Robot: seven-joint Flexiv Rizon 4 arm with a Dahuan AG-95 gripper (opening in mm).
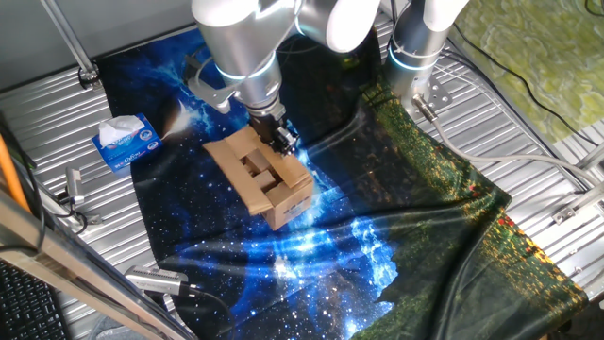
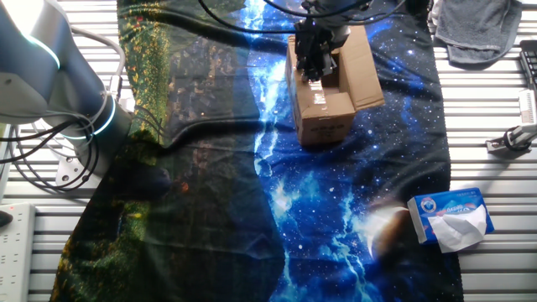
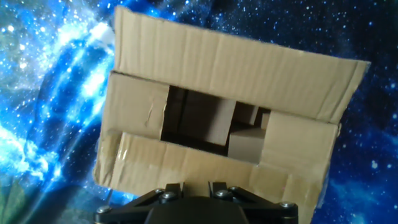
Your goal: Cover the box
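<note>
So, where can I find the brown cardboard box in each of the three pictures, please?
One fixed view: the box sits left of centre on the galaxy cloth, under the gripper.
The other fixed view: top centre, right of middle, printed side toward the camera.
Hand view: it fills most of the frame, top partly open.
Shared landmark: the tissue box appears in both fixed views, not in the hand view.
</note>
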